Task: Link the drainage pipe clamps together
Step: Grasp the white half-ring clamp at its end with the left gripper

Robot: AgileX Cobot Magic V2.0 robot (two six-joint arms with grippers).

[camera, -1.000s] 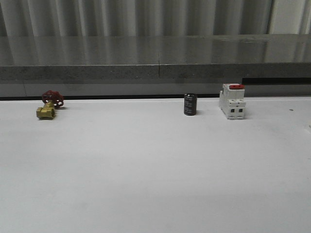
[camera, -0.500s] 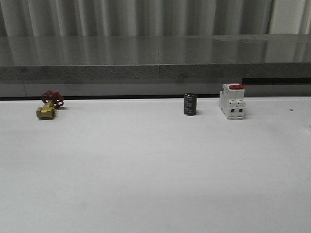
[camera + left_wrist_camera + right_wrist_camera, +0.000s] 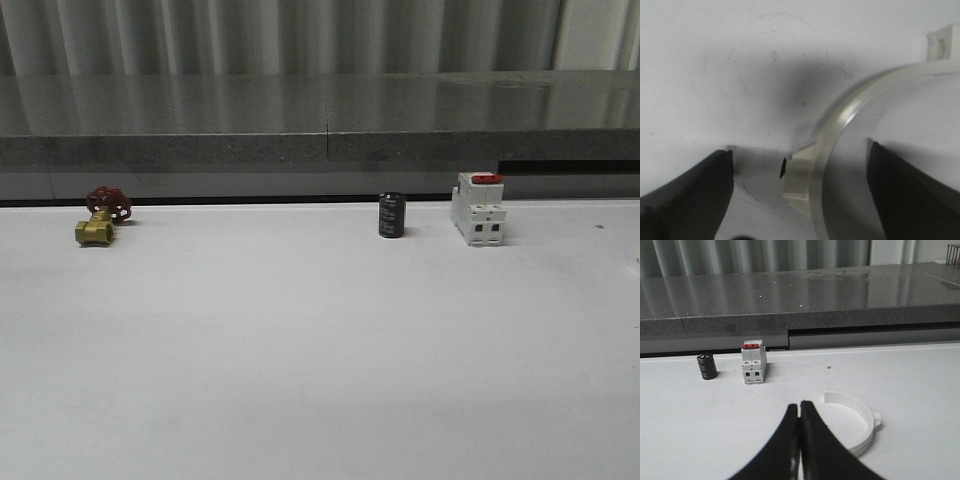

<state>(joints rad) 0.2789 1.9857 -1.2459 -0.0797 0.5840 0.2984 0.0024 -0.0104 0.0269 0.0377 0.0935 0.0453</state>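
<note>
White plastic half-ring clamp lies between the spread-apart left gripper fingers, ungrasped; another clamp half lies beside the closed, empty right gripper.

White table. Brass valve, dark red handwheel. Black cylinder. White switch, red top. White clamps, cream under left wrist. Black fingers. Speckled grey ledge.

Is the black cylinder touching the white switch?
Apart. In the front view, bare table separates the cylinder from the switch.
</note>
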